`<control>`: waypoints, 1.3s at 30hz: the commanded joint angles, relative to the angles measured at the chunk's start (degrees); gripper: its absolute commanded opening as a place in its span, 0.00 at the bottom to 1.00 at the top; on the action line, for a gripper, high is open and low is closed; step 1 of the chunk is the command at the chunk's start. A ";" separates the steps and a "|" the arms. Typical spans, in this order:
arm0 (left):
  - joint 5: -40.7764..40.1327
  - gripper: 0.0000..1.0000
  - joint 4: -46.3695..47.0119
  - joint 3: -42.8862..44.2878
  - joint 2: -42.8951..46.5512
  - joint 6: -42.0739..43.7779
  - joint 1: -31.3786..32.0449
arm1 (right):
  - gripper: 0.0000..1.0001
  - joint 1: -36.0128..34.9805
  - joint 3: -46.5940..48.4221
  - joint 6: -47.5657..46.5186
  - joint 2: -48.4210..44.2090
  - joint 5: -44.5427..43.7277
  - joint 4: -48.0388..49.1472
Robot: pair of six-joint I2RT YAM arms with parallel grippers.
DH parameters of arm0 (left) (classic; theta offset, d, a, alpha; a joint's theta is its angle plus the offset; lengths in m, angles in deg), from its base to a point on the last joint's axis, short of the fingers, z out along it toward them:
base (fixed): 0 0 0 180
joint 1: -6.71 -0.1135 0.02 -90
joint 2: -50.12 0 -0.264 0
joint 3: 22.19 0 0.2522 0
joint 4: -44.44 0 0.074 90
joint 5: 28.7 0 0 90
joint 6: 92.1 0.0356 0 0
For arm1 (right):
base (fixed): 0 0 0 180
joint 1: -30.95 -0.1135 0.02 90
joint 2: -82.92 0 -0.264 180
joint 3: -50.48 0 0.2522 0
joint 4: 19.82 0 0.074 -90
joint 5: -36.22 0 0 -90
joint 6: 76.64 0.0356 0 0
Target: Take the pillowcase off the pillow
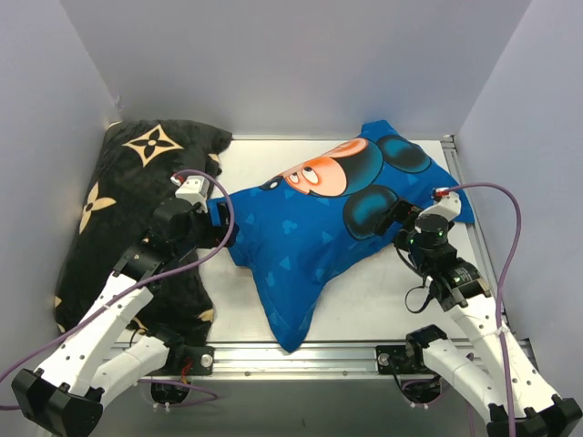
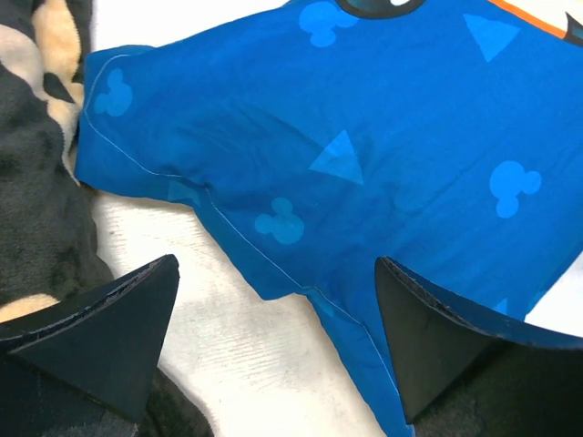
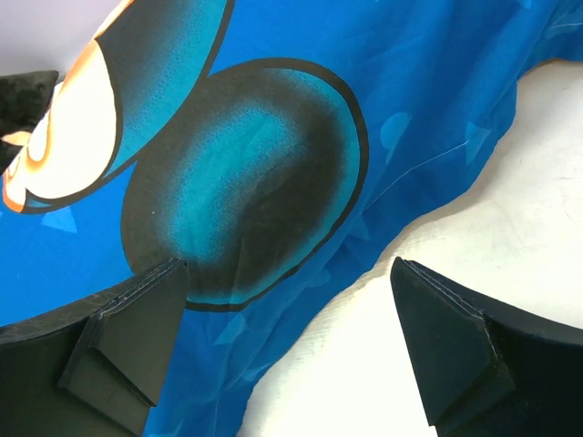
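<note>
Seen from above, the pillow is out of the pillowcase, which looks flat and empty. The pillowcase is blue, with a cartoon mouse print and small triangles, and it lies on the desk. The black flowered pillow lies just beside its left corner. The left tool is at that corner and the right tool is at its right edge.

In the left wrist view, the left tool stands wide apart over the stitched edge of the pillowcase and holds nothing.

In the right wrist view, the right tool is also wide apart, over the dark round ear of the print, and it holds nothing. I cannot tell if it touches the fabric.
</note>
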 commanded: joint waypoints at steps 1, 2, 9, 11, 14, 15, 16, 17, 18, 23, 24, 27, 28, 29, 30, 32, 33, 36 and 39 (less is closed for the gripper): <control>2.82 0.97 1.66 1.29 0.03 0.84 -0.31 | 1.00 -0.21 -0.45 -1.65 0.18 0.14 -0.76; 3.69 0.97 1.66 1.38 0.11 0.84 -0.31 | 1.00 -0.12 -0.10 -1.74 0.45 0.31 -1.02; 6.41 0.98 1.66 1.99 0.55 0.67 -0.22 | 1.00 -1.08 0.52 -4.11 3.62 8.63 -0.76; 8.26 0.98 2.27 1.03 0.55 0.05 -0.05 | 1.00 -5.55 -0.36 -4.99 3.27 8.84 1.61; 10.46 0.98 4.82 -0.38 0.29 -2.23 2.05 | 1.00 -14.58 -2.38 -4.30 3.26 3.23 4.25; 10.29 0.97 5.35 -0.90 0.20 -3.19 3.02 | 1.00 -15.67 -2.82 -3.60 4.05 2.26 4.77; 9.07 0.97 6.05 -1.08 0.20 -3.64 4.25 | 1.00 -16.20 -4.30 -3.15 4.41 1.90 6.61; 8.10 0.98 6.31 -1.35 0.11 -3.90 7.39 | 1.00 -16.47 -5.10 -2.02 4.58 2.16 7.84; 6.79 0.97 6.58 -1.61 0.11 -4.52 8.90 | 1.00 -16.47 -6.15 -1.66 4.76 2.16 9.25; 3.61 0.97 9.56 -4.33 -1.99 -6.63 14.80 | 1.00 -15.86 -10.29 -1.48 7.13 -0.56 18.48; 3.52 0.97 10.44 -4.95 -2.17 -7.50 15.59 | 1.00 -14.63 -11.08 -0.70 8.09 -0.22 20.06; 0.47 0.97 14.83 -6.97 -3.57 -7.95 16.30 | 1.00 -10.68 -16.26 2.28 12.03 7.85 31.47; -1.03 0.97 16.58 -7.06 -5.14 -7.86 16.47 | 1.00 -8.32 -17.14 4.74 13.53 9.87 37.33; -3.05 0.97 17.12 -6.89 -6.12 -7.60 16.74 | 1.00 -7.77 -18.45 5.46 15.20 11.11 40.08; -9.16 0.98 17.91 -6.62 -6.65 -7.51 17.00 | 1.00 -7.77 -18.82 5.73 17.83 11.12 42.20; -15.69 0.98 19.32 -5.23 -7.44 -7.42 18.23 | 1.00 -7.94 -20.22 6.16 19.95 11.12 48.17; -20.51 0.97 20.98 -4.34 -7.62 -7.07 18.15 | 0.98 -7.94 -20.31 6.60 21.44 11.38 49.50; -27.75 0.97 23.53 1.09 -11.47 -4.10 17.88 | 0.79 -7.94 -20.05 8.10 23.04 12.09 52.67; -31.89 0.98 24.77 8.89 -20.43 -1.01 14.73 | 0.26 -8.38 -19.35 9.24 22.87 12.09 52.86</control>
